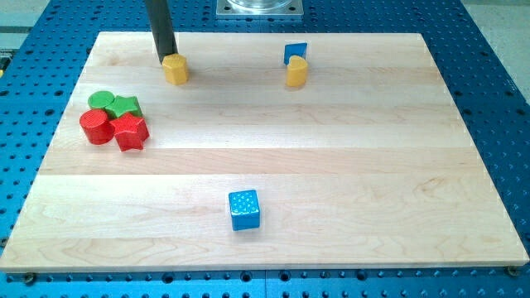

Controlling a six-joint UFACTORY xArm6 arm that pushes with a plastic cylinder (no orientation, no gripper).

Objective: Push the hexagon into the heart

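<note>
Tip touches yellow hexagon at its upper-left; no gripper fitted, nothing grasped. Next: push it rightward to yellow heart.

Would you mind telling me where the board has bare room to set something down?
Free: the board's right side, and the middle band between the blue cube and the yellow heart. Crowded: the left cluster around the red star, and my tip against the yellow hexagon.
</note>
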